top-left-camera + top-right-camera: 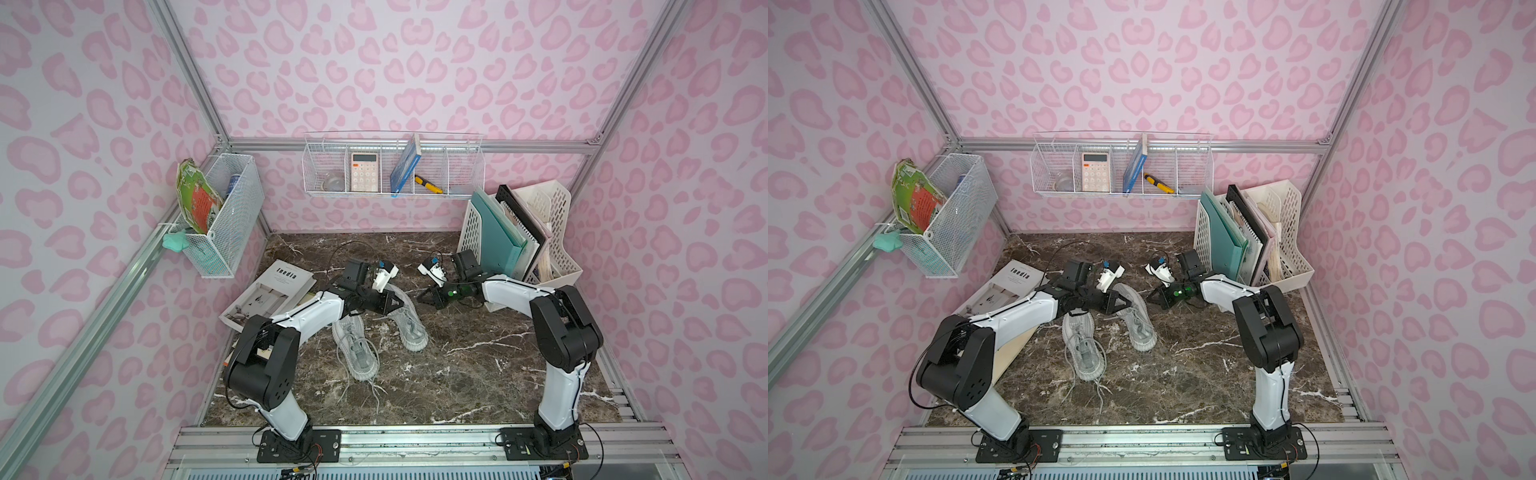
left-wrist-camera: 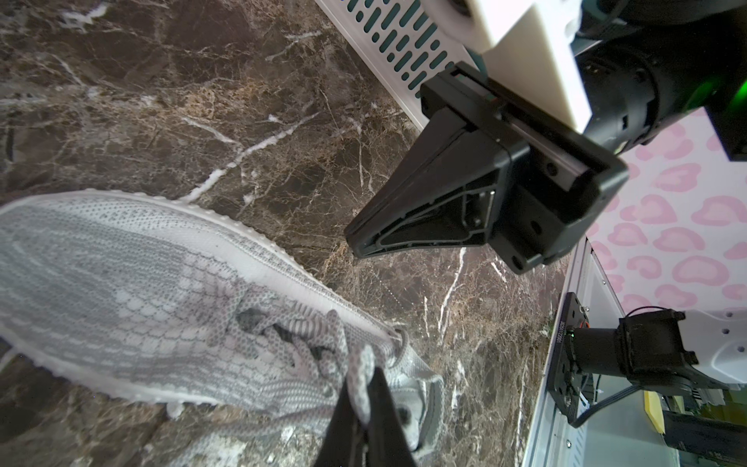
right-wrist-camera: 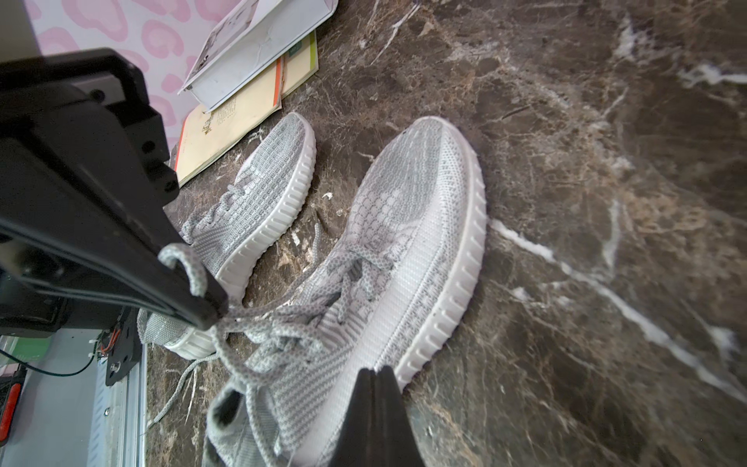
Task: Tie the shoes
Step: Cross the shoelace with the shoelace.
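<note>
Under left gripper [image 1: 401, 304]: shoe [image 1: 412, 333] (lace [image 3: 193, 270] too)

Dark marble tabletop [image 1: 478, 374], shoes [image 1: 358, 351] side by side mid-table, laces trailing loose. Left of the shoes, stack of books [image 1: 268, 293]. Behind-right of them, white file rack [image 1: 561, 249].
</note>
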{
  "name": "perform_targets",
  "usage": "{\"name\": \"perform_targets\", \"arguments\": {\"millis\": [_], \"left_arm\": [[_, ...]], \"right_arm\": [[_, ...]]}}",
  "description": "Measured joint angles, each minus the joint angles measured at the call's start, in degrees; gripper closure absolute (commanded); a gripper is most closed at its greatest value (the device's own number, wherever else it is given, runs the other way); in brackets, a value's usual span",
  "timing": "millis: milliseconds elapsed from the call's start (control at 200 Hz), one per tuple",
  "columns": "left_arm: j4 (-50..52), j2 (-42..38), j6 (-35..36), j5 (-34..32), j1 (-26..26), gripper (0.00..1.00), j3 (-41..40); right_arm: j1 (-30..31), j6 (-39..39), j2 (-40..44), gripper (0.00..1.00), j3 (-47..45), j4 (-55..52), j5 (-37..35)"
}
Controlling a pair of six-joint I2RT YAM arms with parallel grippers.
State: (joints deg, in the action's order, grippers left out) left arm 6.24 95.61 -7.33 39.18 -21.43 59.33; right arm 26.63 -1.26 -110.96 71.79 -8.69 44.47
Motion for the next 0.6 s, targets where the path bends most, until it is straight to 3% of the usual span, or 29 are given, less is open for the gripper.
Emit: {"name": "perform_targets", "arguments": {"millis": [130,405,510,600], "left_arm": [[0.0,0.0,0.0,0.0,0.0,1.0,0.0],[0.0,0.0,0.0,0.0,0.0,1.0,0.0],[0.0,0.0,0.0,0.0,0.0,1.0,0.0],[0.0,0.0,0.0,0.0,0.0,1.0,0.0]], "right_arm": [[0.0,0.0,0.8,1.0,-0.5,0.0,0.0],[1.1,-1.9,-1.0,0.52,0.6,1.0,3.5],[1.3,-2.9,-2.5,0.42,1.4,1.8,6.0],[1.3,-3.7,-3.9,0.4,2.4,2.2,8.1]]}}
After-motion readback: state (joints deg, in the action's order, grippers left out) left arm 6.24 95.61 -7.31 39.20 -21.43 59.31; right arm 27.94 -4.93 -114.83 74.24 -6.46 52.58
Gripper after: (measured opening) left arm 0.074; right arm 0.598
